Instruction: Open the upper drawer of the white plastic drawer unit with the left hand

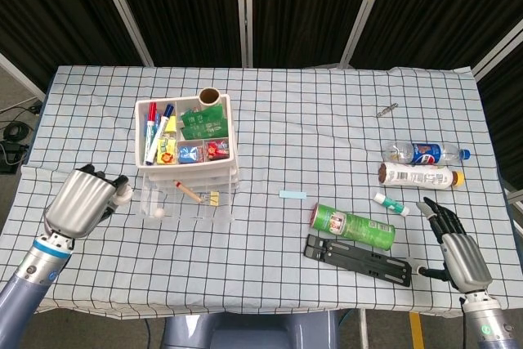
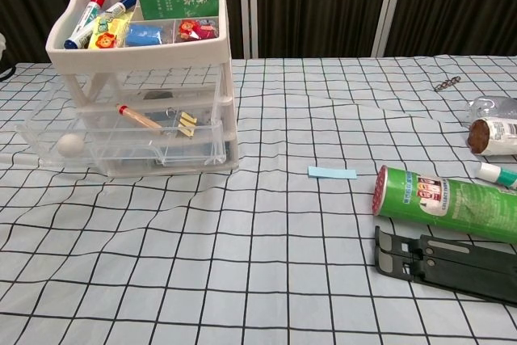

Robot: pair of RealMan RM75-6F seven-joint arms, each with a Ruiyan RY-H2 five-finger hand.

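Checkered table (image 1: 270,234): upper drawer (image 1: 184,202) pulled out, left robot hand (image 1: 80,200) just beside.

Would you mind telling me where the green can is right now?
The green can lies on its side at the table's front right in the head view, just behind the black stand and right of the blue slip.

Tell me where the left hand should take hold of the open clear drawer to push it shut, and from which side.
Probably the drawer's front wall, approached from the side facing the robot. The drawer sticks out of the drawer unit toward the robot, so that clear front panel is the exposed face, and a flat push there should run it straight in. The left hand sits off to the unit's left, touching nothing.
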